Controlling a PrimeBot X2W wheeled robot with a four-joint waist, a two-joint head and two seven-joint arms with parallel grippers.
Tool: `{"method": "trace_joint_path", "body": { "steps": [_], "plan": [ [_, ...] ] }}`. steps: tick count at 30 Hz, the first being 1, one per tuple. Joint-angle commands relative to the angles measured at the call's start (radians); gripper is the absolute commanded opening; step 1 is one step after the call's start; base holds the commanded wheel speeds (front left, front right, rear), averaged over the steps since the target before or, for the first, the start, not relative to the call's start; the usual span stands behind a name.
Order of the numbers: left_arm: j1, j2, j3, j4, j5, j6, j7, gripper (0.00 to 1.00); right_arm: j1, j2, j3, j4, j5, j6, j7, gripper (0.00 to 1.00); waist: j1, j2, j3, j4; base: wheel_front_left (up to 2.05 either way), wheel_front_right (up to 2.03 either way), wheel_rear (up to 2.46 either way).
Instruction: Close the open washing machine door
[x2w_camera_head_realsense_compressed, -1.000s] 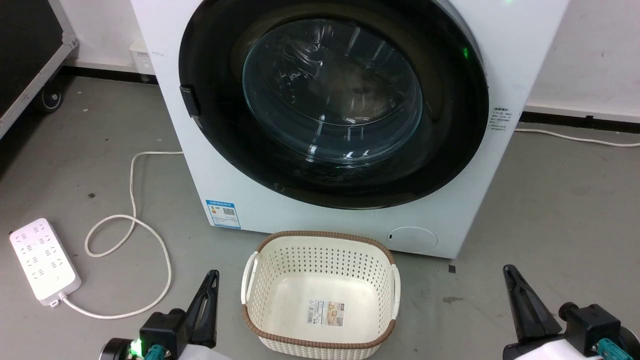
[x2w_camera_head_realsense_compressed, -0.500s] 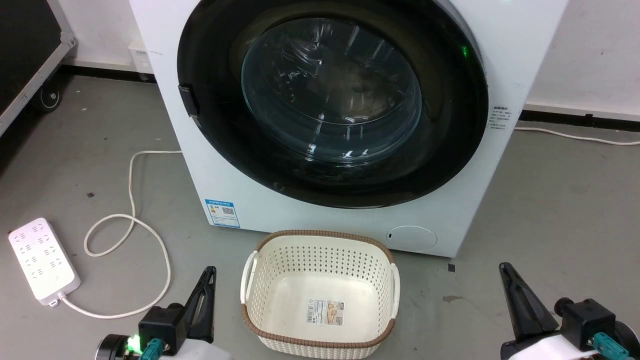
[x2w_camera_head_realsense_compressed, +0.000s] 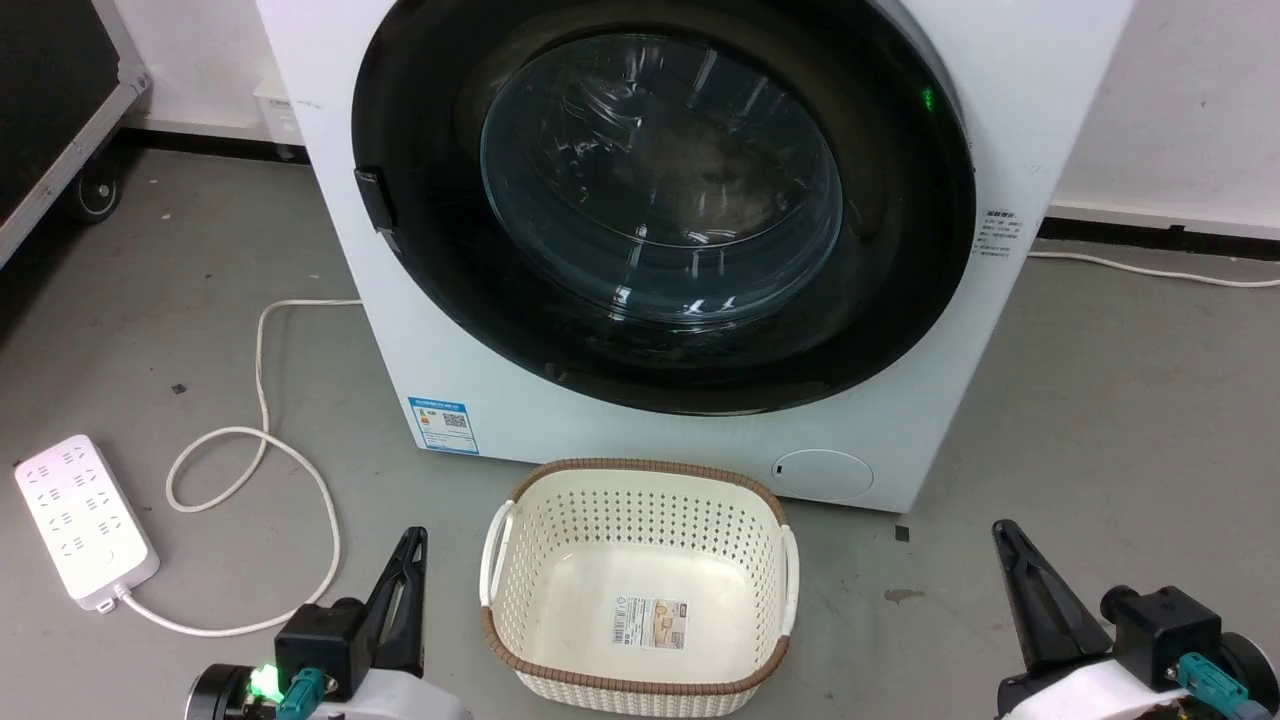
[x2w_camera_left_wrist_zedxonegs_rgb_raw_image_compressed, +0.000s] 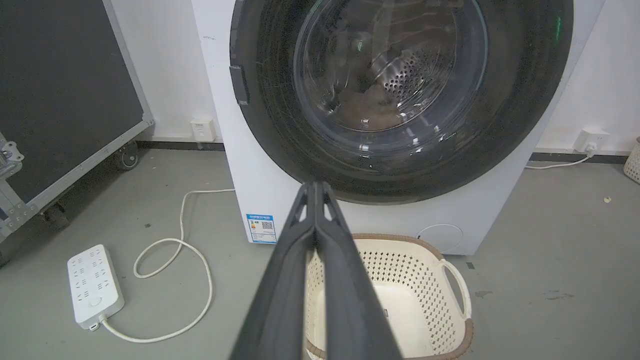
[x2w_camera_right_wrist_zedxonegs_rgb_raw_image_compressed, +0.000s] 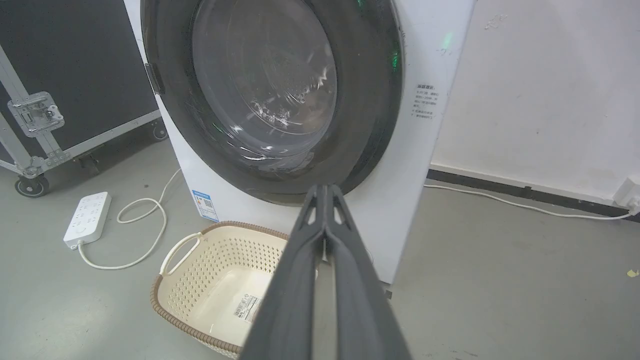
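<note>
Both grippers are pinched shut on nothing: left gripper (x2w_camera_head_realsense_compressed: 412, 542) and right gripper (x2w_camera_head_realsense_compressed: 1003, 533), with long, dark, pointy fingers. The round black door (x2w_camera_head_realsense_compressed: 440, 260) with its shiny, bulging glass lies flat against the smooth white washer (x2w_camera_head_realsense_compressed: 450, 370). A cream basket (x2w_camera_head_realsense_compressed: 640, 520) full of holes sits just before it.

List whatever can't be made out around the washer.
- Washing machine top: cut off by the head view's upper edge.
- Blue sticker print: too small to read.
- Brownish shape behind the washing machine door glass: blurred by reflections, left wrist view.
- Basket near part: hidden by left gripper fingers, left wrist view.
</note>
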Motion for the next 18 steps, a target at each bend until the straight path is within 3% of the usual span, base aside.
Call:
{"method": "trace_joint_path", "body": {
  "steps": [1, 18],
  "plan": [
    [-0.014, -0.002, 0.005, -0.005, 0.007, 0.004, 0.005, 0.00, -0.016, 0.005, 0.003, -0.009, -0.008, 0.000, 0.003, 0.00, 0.0000, 0.0000, 0.000, 0.000, 0.00, 0.00, 0.00],
    [-0.023, -0.005, 0.018, -0.022, 0.023, 0.015, 0.044, 0.00, -0.027, 0.007, 0.008, -0.019, -0.024, -0.001, 0.040, 0.00, 0.0000, 0.0000, 0.004, -0.002, 0.00, 0.00, 0.00]
  ]
}}
